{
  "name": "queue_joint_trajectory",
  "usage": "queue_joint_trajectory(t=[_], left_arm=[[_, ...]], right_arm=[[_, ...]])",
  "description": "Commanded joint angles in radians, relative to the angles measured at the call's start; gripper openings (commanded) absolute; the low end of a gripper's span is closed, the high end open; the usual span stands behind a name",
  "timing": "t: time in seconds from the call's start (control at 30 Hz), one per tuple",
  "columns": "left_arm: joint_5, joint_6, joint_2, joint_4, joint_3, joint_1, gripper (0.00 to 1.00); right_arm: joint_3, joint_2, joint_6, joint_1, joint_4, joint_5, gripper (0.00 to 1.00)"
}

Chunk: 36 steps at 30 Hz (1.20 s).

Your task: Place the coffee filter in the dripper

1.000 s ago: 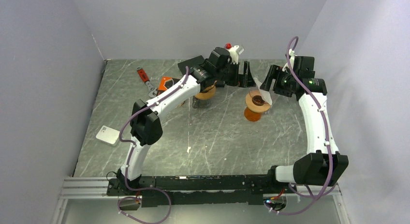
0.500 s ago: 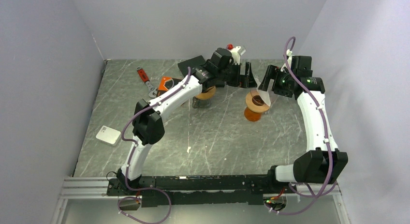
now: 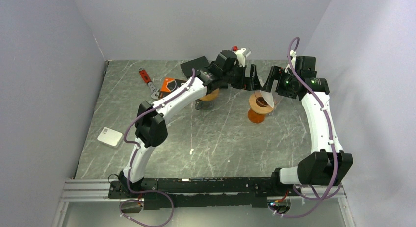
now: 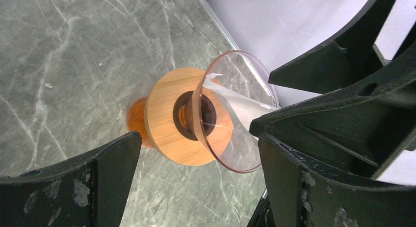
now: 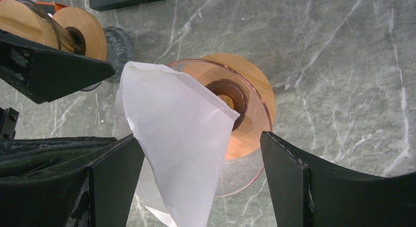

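Note:
The dripper point(image 3: 257, 107) is a clear glass cone with a wooden collar on an orange base, standing at the back right of the table. The white paper coffee filter point(image 5: 179, 138) sits tip-down in the cone and leans out over its rim. It also shows in the top view as the filter point(image 3: 268, 96). My right gripper point(image 5: 201, 188) is open around the filter's upper part, with a wide gap to its right finger. My left gripper point(image 4: 196, 183) is open just left of the dripper point(image 4: 176, 119), holding nothing; the filter point(image 4: 240, 105) shows through the glass.
A second wooden-collared dripper point(image 3: 208, 95) stands left of the first, under the left arm. Behind it lie an orange-black box point(image 3: 169, 84), a red-handled tool point(image 3: 144, 75) and a black block point(image 3: 194, 65). A white box point(image 3: 109, 137) is at the left edge. Walls close in at back and right.
The right gripper's jaws have widened and the filter has dropped from them into the glass cone. The left gripper has moved slightly right, closer to the dripper.

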Motion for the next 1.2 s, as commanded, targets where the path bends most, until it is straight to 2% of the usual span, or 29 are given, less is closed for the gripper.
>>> queue_joint_trajectory(t=[0.0,0.23,0.77,1.17], left_arm=[[-0.051,0.03,0.001,-0.004,0.038,-0.006,0.93],[-0.066,0.035,0.006,-0.002,0.033,-0.007,0.91],[-0.061,0.047,0.017,0.001,0.049,-0.01,0.93],[-0.054,0.05,0.036,0.002,0.064,-0.015,0.92]], right_arm=[[0.061,-0.025,0.011,0.001,0.014,-0.006,0.9],[0.066,-0.047,0.006,0.001,0.022,0.001,0.9],[0.078,-0.002,0.02,-0.001,-0.024,0.087,0.9],[0.058,0.034,0.036,-0.025,-0.034,0.029,0.86]])
